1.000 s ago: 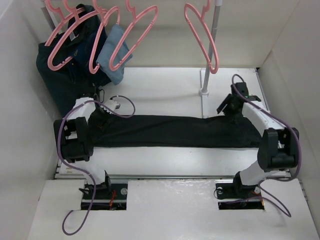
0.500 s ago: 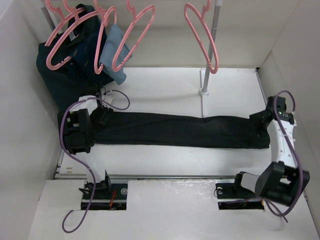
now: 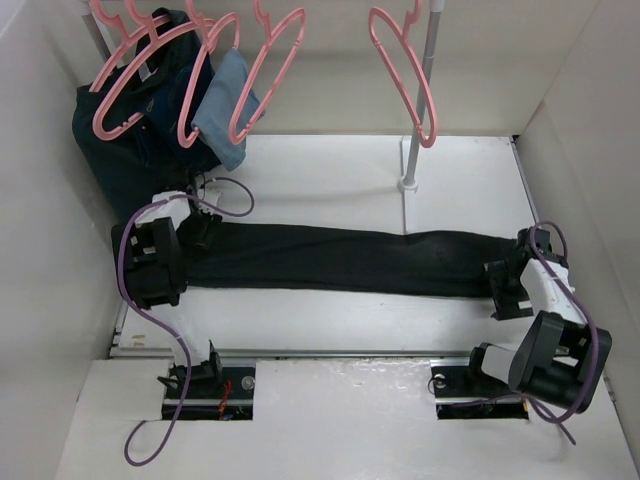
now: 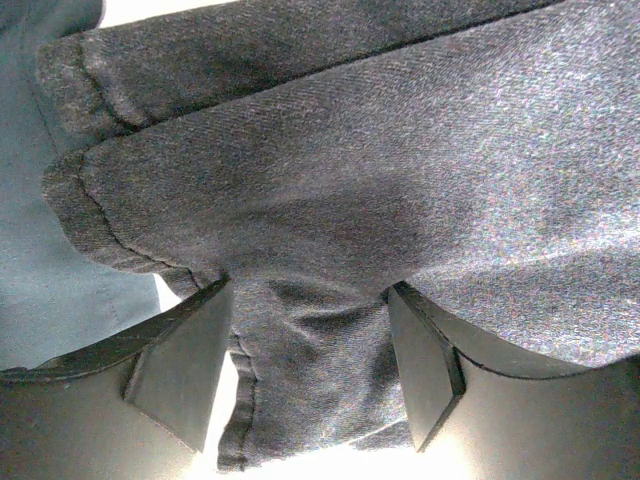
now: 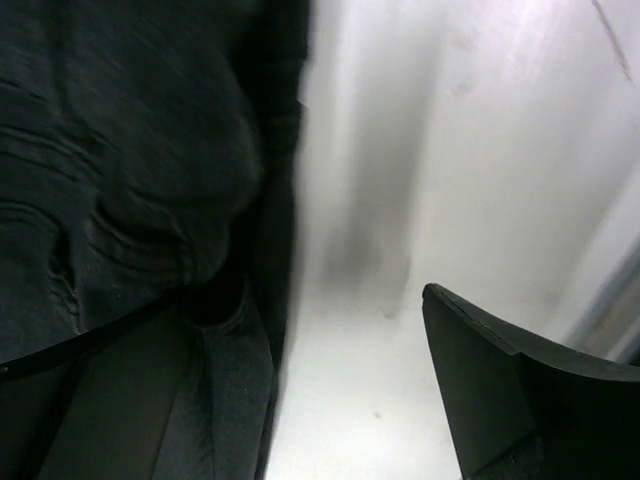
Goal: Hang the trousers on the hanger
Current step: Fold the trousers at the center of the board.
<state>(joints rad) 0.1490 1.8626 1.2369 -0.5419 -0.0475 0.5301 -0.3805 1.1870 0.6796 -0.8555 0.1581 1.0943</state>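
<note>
- I see the trousers (image 3: pixel 350 262) lying as one long dark band across the middle of the top view. They lie flat on the white table (image 3: pixel 330 170) and run from the left arm to the right arm.
- My left gripper (image 4: pixel 310 300) is part open at the band's left end. In the left wrist view the cloth puckers between the two fingers (image 4: pixel 185 365), and a stitched hem edge shows at the upper left of that frame.
- My right gripper (image 5: pixel 325 300) stands wide at the band's right end, in the lower right of the top view.
- One finger (image 5: pixel 500 390) is over bare table, apart from the cloth, and the cloth fills the left half of the right wrist frame.
- That frame is blurred and dark on the left, so I cannot tell whether the other finger touches the fabric. It seems to lie just against the cloth's edge.
- The hanger (image 3: pixel 397 85), bare and pink, hangs right of centre at the top of the overhead frame, beside the grey pole (image 3: pixel 411 160). It is well apart from the trousers.
- At the upper left hang the other pink hangers (image 3: pixel 275 78), with a navy garment (image 3: pixel 120 150) and a light-blue cloth (image 3: pixel 225 105) among them.
</note>
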